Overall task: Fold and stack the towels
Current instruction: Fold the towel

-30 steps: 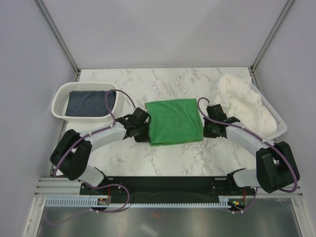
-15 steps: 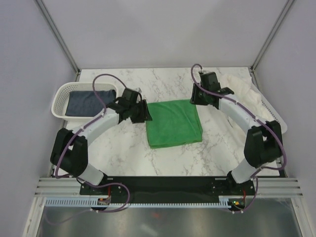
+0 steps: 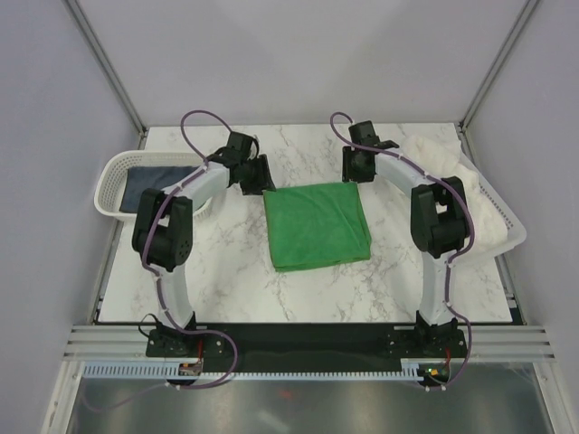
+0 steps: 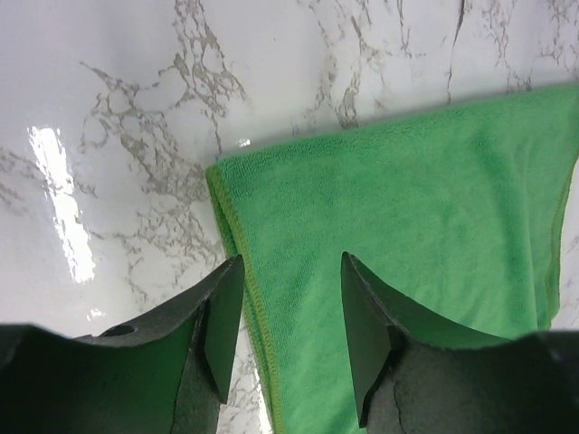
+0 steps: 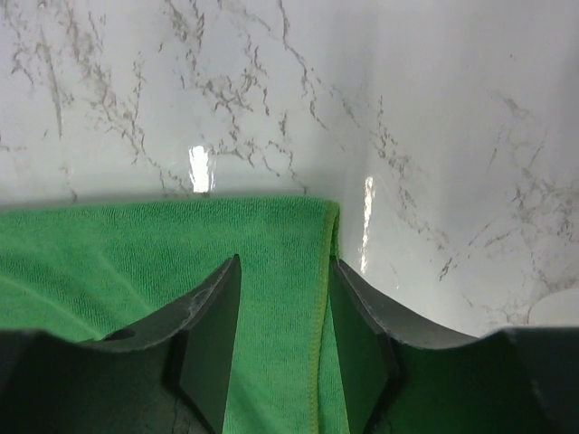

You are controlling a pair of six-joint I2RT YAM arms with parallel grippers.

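Dead centre on the marble table (image 3: 298,149): the green towel (image 3: 317,226), folded to a tidy near-square and lying flat. Up at its far left corner, the left gripper (image 3: 258,174), jaws standing apart with nothing clamped between them. From the left wrist camera, one jaw over bare marble and the other over green cloth, with the stitched left hem running down the gap. No telling from here whether resting on the cloth or just clear of it. Mirror picture at the far right corner: the right gripper (image 3: 355,165), jaws likewise spread and empty, astride the right hem just short of the corner, that hem sitting close to the jaw on the marble side. Same doubt about contact there too. Off to the left edge of the table, the navy towel (image 3: 154,183), spread flat inside the left basket (image 3: 110,176), well apart from the green one. Over on the far right, the white towel (image 3: 452,172), a big rumpled heap in the right basket (image 3: 507,226), bulging above the rim at the back, just beside the right gripper.
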